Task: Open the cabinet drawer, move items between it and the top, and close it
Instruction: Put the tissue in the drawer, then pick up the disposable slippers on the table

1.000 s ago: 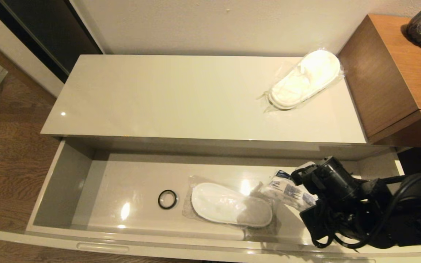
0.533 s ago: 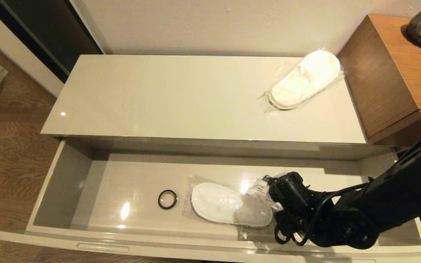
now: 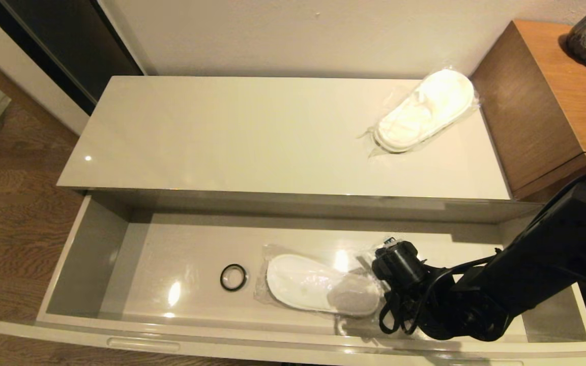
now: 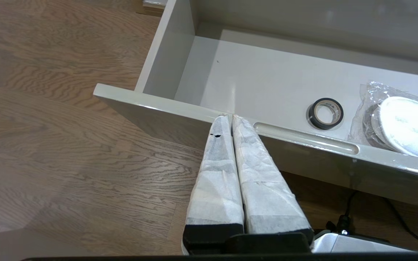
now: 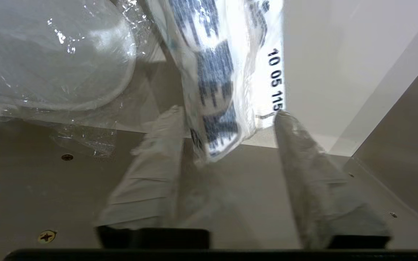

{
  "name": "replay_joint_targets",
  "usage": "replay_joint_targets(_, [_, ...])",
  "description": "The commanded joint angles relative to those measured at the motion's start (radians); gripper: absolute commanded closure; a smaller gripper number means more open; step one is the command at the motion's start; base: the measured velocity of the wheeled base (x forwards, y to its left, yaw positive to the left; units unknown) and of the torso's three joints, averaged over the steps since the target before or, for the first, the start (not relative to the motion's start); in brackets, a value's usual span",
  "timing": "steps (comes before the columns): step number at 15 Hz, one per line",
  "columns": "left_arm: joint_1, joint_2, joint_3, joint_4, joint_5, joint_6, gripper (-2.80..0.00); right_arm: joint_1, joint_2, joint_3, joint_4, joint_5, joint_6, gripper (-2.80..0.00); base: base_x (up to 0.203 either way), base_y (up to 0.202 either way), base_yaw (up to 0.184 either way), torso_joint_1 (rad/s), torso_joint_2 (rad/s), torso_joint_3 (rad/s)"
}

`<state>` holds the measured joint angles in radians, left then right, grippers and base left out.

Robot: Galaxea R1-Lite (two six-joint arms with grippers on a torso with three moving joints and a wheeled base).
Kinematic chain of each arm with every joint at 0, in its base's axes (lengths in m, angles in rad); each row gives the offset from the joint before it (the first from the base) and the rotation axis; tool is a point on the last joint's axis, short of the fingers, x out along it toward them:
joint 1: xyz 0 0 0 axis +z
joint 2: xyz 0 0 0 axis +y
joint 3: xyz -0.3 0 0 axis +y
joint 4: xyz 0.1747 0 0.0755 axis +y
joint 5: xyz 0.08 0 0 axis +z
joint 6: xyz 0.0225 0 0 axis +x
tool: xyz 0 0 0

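Spread wide, your right gripper has its jaws on either side of the near end of the packet, which hangs or lies between the two fingers without either pad clearly pressing on it; you can read blue print and black digits on its white wrap. Whether the packet rests on the drawer floor or is lifted, you cannot tell from these views. In the head view the right arm reaches down into the right part of the open drawer, and its wrist hides the packet almost completely.

Just beside the gripper, towards the middle of the drawer, lies a wrapped slipper, flat on the floor, its plastic reaching under the arm. A small black ring sits further to the left, apart from the slipper.

Your left gripper is pressed together with nothing between its jaws, its tips at the top edge of the drawer front, next to a handle slot.

On the top, a second wrapped slipper lies at the right end, near the wooden desk.
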<state>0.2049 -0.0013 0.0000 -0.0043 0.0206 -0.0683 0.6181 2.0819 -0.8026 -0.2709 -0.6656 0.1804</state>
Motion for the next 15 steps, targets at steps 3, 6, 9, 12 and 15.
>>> replay_joint_targets(3, [0.001,-0.039,0.0,0.0,0.001,-0.001,0.0,0.001,-0.098,0.019,0.015,0.002,-0.002,-2.8,0.0,0.0,0.0,0.0,0.0,0.0])
replay_joint_targets(6, [0.001,-0.039,0.0,0.0,0.001,-0.001,0.0,0.008,-0.268,0.025,0.111,0.006,0.001,-2.8,0.0,0.0,0.0,0.0,0.0,0.0])
replay_joint_targets(9, [0.001,-0.039,0.0,0.0,0.001,-0.001,0.0,0.009,-0.487,0.003,0.283,0.005,0.004,-2.8,0.0,0.0,0.0,0.0,0.0,0.0])
replay_joint_targets(12, [0.001,-0.039,0.0,0.001,-0.001,0.005,0.0,0.009,-0.689,-0.013,0.481,0.0,0.026,0.0,0.0,0.0,0.0,0.0,0.0,0.0])
replay_joint_targets(15, [0.001,-0.039,0.0,0.001,0.002,0.005,0.0,0.005,-0.835,-0.015,0.751,-0.003,0.191,0.0,0.0,0.0,0.0,0.0,0.0,0.0])
